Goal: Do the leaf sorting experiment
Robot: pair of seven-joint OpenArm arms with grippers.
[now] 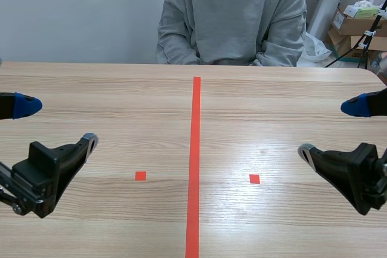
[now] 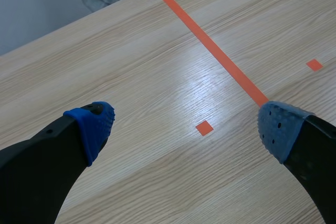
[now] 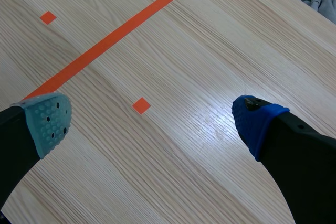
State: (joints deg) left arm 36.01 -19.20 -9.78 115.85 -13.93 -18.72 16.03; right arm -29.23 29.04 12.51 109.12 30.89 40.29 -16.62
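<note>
No leaves or sorting items show in any view. My left gripper [image 1: 59, 124] hovers open over the table's left side, with nothing between its blue-padded fingers [image 2: 94, 124]. My right gripper [image 1: 332, 130] is open over the right side, and bare wood lies between its fingers [image 3: 257, 121]. Each wrist view shows tabletop, tape marks and a bit of the person's grey clothing ahead of the gripper.
A person in a grey sweatshirt [image 1: 233, 16] sits across the wooden table [image 1: 254, 119], hands below its far edge. Cardboard boxes [image 1: 357, 28] stand on the floor at the back right.
</note>
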